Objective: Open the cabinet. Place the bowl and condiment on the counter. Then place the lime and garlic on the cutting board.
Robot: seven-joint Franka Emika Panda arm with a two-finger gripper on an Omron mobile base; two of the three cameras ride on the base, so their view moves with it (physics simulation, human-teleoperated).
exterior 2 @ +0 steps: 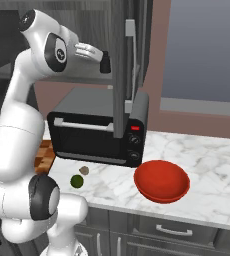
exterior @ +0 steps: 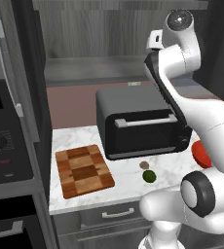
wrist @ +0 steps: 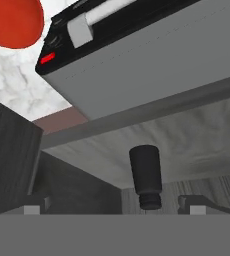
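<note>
The cabinet (exterior 2: 119,60) stands open, its door edge-on with a silver bar handle (exterior 2: 130,55). My gripper (wrist: 117,210) is raised into the cabinet (exterior: 109,29), open. The dark condiment (wrist: 146,175) stands on the shelf just ahead, between the fingertips (wrist: 196,204) and untouched. From the base views the gripper (exterior: 154,41) (exterior 2: 105,63) hangs above the toaster oven. The red bowl (exterior 2: 162,181) (exterior: 200,153) (wrist: 11,20) rests on the marble counter (exterior 2: 212,170) (exterior: 80,141). Lime (exterior: 149,176) (exterior 2: 77,181) and garlic (exterior: 144,165) (exterior 2: 84,170) lie on the counter, right of the cutting board (exterior: 82,170) (exterior 2: 44,155).
A black toaster oven (exterior: 138,126) (exterior 2: 97,132) (wrist: 137,55) sits under the cabinet, behind the lime and garlic. A wall oven with knobs (exterior: 2,141) stands at the left. Grey drawers (exterior 2: 172,230) run below the counter. A window (exterior 2: 207,50) is at the right.
</note>
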